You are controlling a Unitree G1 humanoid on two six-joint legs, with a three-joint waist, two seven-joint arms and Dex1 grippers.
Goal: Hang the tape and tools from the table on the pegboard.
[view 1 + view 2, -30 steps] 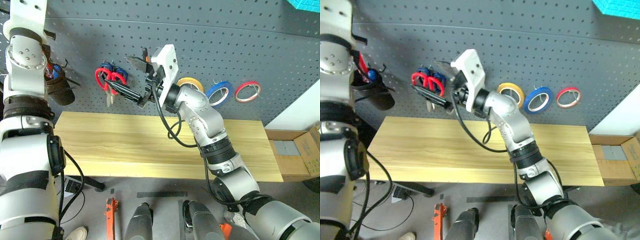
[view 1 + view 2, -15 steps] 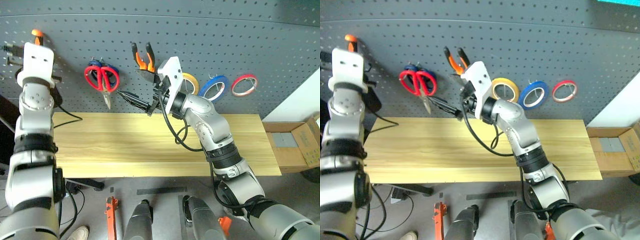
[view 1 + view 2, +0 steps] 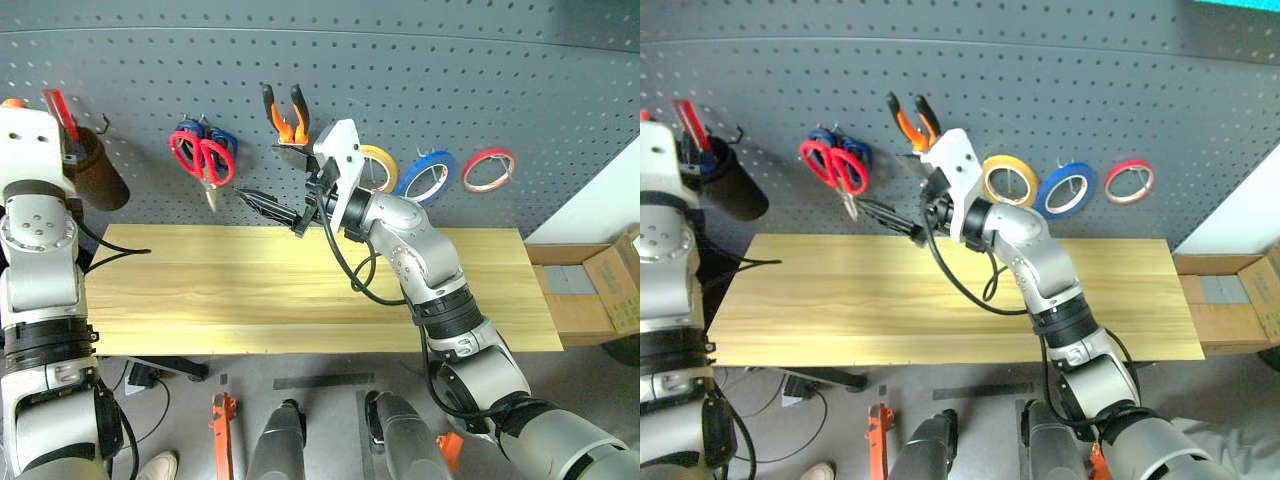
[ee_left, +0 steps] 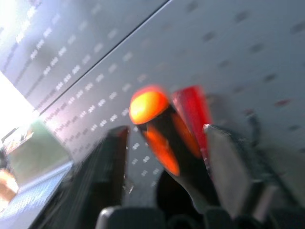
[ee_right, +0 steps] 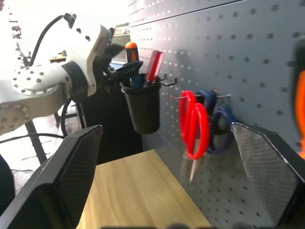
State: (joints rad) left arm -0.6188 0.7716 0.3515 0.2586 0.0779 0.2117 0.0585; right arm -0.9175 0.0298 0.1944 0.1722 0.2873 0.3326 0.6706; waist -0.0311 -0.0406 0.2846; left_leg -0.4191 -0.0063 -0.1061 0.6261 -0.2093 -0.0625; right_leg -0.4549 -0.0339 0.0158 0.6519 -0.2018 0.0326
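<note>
Both your jaws gape empty — left gripper [image 4: 164, 143] straddles the orange-and-black-handled screwdriver [image 4: 159, 129] in the black cup [image 5: 141, 106].

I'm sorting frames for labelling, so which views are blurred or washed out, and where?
Left wrist view: smeared throughout, the screwdriver handle and the left end effector soft, with white glare at one edge. Right wrist view: mostly sharp on the red-handled scissors, overexposed behind the black cup. Both eye views: evenly lit and crisp, pegboard holes distinct.
</note>
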